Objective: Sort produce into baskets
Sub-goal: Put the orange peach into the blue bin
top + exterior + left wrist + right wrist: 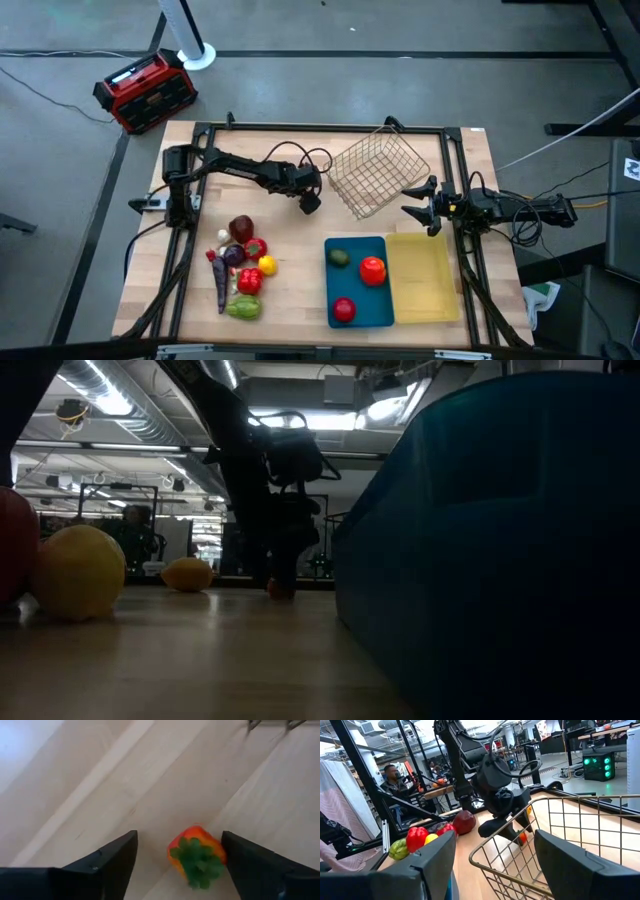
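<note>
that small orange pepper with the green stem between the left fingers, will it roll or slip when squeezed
The small orange pepper with the green stem looks rounded and glossy, so it may slip sideways between the left gripper fingers. It sits off-centre, nearer one finger, so it will probably get nudged first. Its lumpy shape should limit rolling.

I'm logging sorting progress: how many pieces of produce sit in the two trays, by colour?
Green produce: 1
Red produce: 2
Total: 3, all in the blue tray; the yellow tray holds none.
</note>
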Available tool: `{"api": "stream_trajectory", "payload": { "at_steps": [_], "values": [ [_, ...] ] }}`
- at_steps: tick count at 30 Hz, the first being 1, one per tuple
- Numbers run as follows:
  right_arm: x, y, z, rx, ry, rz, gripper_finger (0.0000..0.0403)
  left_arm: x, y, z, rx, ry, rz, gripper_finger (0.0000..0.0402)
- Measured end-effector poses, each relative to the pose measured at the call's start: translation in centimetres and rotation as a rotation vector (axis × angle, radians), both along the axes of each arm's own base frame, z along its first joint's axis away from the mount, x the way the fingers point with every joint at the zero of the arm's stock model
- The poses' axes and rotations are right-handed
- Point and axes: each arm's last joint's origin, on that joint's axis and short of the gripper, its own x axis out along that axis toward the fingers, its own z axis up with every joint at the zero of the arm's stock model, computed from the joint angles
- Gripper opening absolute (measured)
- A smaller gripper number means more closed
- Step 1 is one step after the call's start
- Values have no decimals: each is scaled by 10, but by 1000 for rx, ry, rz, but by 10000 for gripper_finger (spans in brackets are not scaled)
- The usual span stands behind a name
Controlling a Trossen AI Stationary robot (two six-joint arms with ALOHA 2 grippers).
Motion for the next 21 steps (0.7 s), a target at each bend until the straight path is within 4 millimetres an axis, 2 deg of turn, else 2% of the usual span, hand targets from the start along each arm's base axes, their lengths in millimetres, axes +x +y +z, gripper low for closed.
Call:
{"api": "stream_trajectory", "payload": {
  "at_steps": [12,15,21],
  "values": [
    [0,0,0,0,0,1,269,0,-2,-1,-54,-9,-1,163],
    [0,0,0,0,0,1,269,1,-5,4,-136,-18,-30,139],
    [0,0,0,0,-1,0,269,9,-19,32,-247,-141,-102,123]
  ]
}}
